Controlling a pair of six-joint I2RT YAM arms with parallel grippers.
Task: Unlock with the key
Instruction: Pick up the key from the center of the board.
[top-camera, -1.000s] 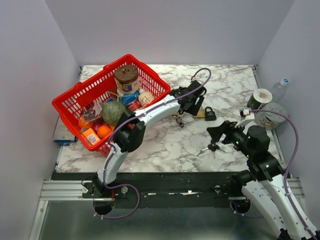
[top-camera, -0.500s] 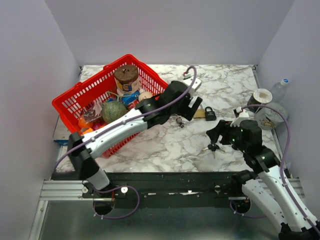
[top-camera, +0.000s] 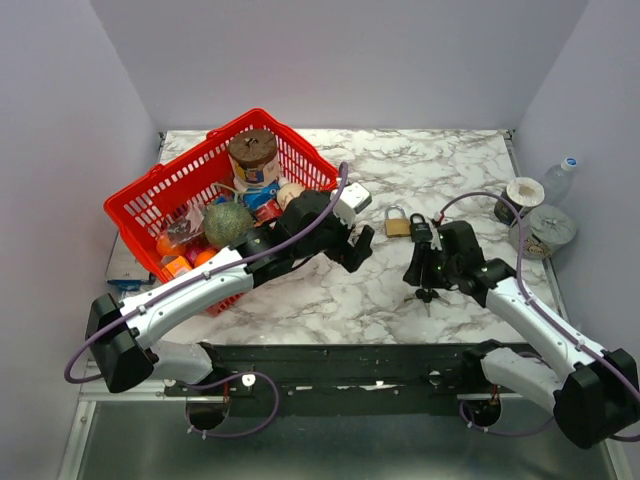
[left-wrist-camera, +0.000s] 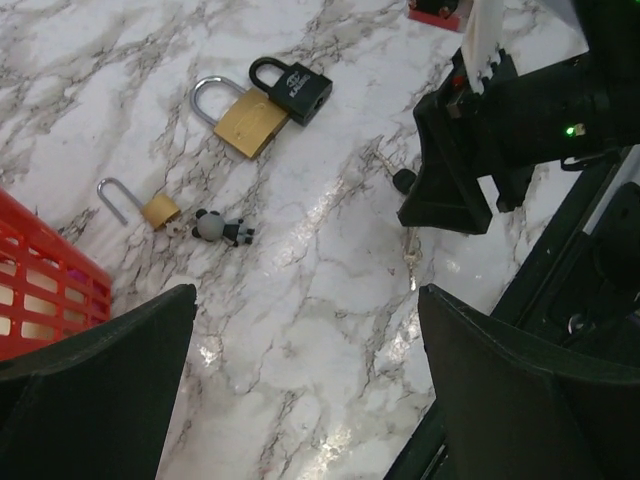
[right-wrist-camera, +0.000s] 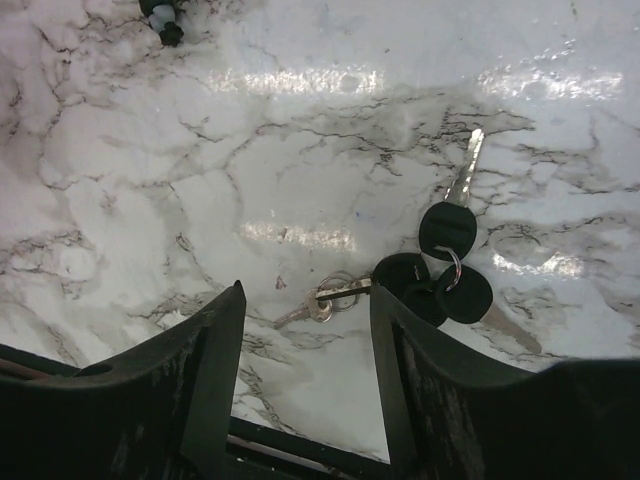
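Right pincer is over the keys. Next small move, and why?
Probably nudge the right pincer sideways toward the black-headed keys. Its jaws are open, but only the small silver keys lie in the gap; the black heads sit at one finger.

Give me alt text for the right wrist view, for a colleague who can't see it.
A bunch of black-headed keys lies flat on the white marble table, just ahead of the right gripper, whose two dark fingers stand apart at the bottom of the view. Its small silver keys lie in the gap between the fingers.
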